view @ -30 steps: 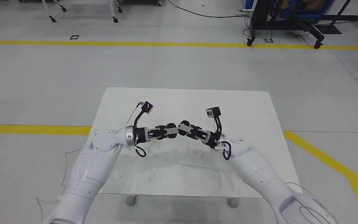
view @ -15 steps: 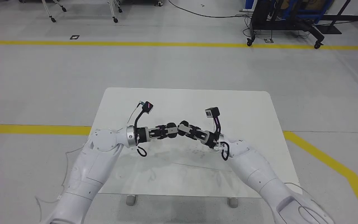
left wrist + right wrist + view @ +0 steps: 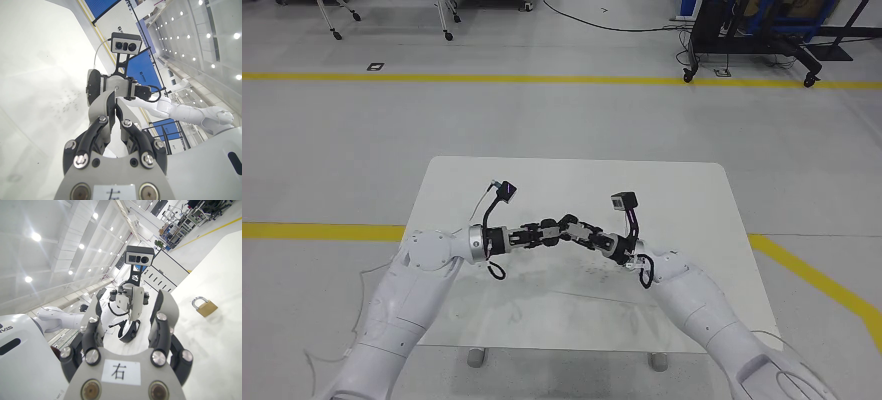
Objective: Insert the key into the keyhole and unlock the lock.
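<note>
A small silver key is pinched in my left gripper, its blade sticking out past the shut fingertips. My right gripper faces it tip to tip, open, with the key between its spread fingers and apart from both pads. A brass padlock with a silver shackle lies flat on the white table, off to the side of my right gripper and untouched. From above, the left gripper and right gripper meet over the table's middle; the padlock is hidden there.
The white table carries nothing else that I can see. Its edges are well away from both grippers. Grey floor with yellow lines surrounds it, and a dark wheeled rack stands far back.
My left gripper has shut on the key and my right gripper has opened. Both grippers stay tip to tip above the table's middle, with hardly any shift of either hand. The left gripper has just taken the key from the right gripper.
</note>
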